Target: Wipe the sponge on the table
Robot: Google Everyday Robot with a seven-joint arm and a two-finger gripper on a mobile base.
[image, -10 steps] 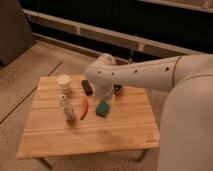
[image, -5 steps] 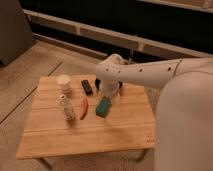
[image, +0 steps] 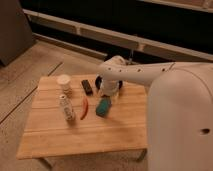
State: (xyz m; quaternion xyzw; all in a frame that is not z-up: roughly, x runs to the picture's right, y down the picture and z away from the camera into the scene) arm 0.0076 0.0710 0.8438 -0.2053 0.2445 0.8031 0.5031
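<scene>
Just below the claw [image: 112,93]: sponge [image: 103,106], flat on the table [image: 60,140]. It lies a little nearer me than the claw and apart from it, as far as I can see.
Claw: hangs from the white arm [image: 145,75] over the far middle of the table, jaws spread wide, holding nothing I can make out.
Behind the claw: dark bowl [image: 100,80], partly hidden by the arm.
Out from the claw, away from the robot [image: 180,125]: brown block [image: 87,87], then the cup [image: 64,81] further off.
Nearer me than the claw: chili [image: 84,108] just beside the sponge, then the bottle [image: 66,107], upright.
Just changed: over the last second the arm's end has slid sideways, off the block's side and toward the robot, and come a touch nearer the sponge. The jaws have stayed wide throughout.
Not changed: sponge in the same spot at the same angle, and the chili, bottle, cup and block likewise.
Meaning for the task: the shift has not moved the sponge, and no wiping stroke is under way. A free sponge under a spread claw fits a claw lining up to take it, and equally one drawn off after letting go. I cannot tell which.
Risk: the chili lies close, so a stroke that way would likely shove it.
</scene>
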